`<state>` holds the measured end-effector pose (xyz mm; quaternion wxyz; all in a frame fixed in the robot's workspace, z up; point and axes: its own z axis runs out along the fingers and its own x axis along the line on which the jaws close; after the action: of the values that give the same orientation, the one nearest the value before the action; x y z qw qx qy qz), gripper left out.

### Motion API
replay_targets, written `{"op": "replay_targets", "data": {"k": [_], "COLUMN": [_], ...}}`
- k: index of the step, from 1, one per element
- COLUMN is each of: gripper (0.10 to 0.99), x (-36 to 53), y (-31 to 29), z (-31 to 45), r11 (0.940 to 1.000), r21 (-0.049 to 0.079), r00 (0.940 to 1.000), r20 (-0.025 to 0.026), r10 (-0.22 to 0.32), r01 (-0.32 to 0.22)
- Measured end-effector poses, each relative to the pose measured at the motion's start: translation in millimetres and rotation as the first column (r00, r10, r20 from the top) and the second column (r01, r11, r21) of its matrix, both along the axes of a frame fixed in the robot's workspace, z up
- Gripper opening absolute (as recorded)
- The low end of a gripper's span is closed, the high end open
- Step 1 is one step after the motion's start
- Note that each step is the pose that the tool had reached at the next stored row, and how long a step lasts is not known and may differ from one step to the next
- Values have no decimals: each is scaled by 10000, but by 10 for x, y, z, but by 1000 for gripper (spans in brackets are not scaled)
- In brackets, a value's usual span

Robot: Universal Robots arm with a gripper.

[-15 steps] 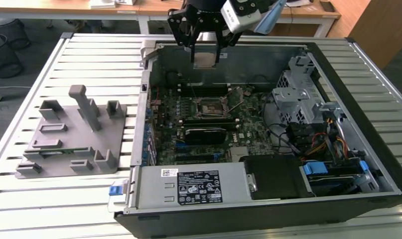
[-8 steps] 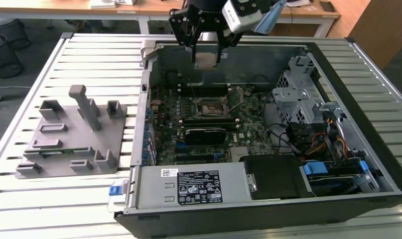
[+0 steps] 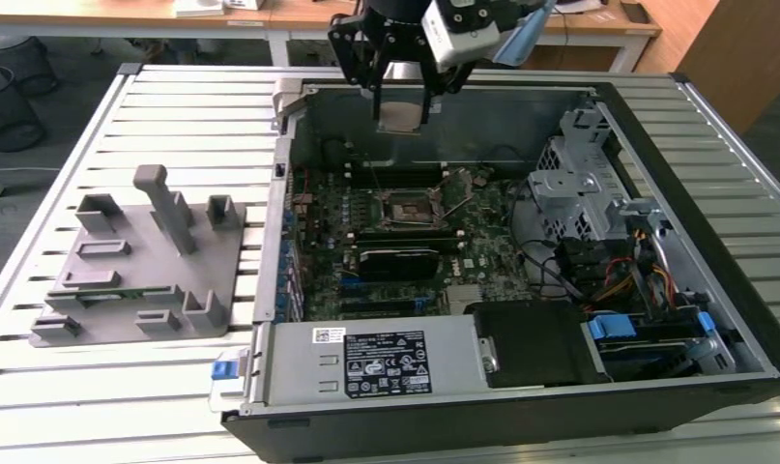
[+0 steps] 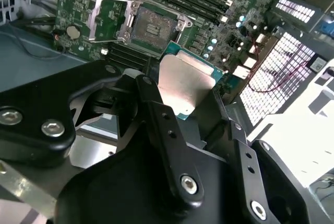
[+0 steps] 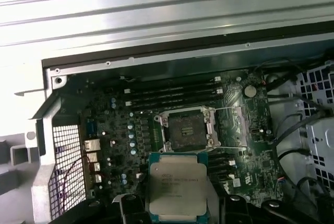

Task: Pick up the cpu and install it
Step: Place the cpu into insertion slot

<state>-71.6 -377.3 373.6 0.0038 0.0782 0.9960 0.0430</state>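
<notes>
The claw (image 3: 401,116) is matte black in the exterior view, its thin linkage bars narrowing to two slim fingers (image 3: 378,97); a silver-grey camera housing (image 3: 459,31) with a dark round lens is mounted at its two o'clock, beside a pale blue-grey arm part (image 3: 525,34); in the second wrist view the broad black links (image 4: 36,106) carry silver socket-head screws (image 4: 52,128); the narrow finger bars (image 4: 163,125) show rows of small holes; a brushed metal plate (image 4: 21,190) borders them.
</notes>
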Motion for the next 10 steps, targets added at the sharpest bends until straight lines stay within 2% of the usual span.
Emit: {"op": "replay_targets", "data": {"k": [4, 10], "gripper": [525, 525], "x": [0, 0], "y": [1, 7], "z": [0, -1], "r11": [9980, 9888], "r21": [-2, -4], "r00": [9980, 9888], "r20": [1, 2], "r10": [-636, -1492], "r01": [636, 1492]}}
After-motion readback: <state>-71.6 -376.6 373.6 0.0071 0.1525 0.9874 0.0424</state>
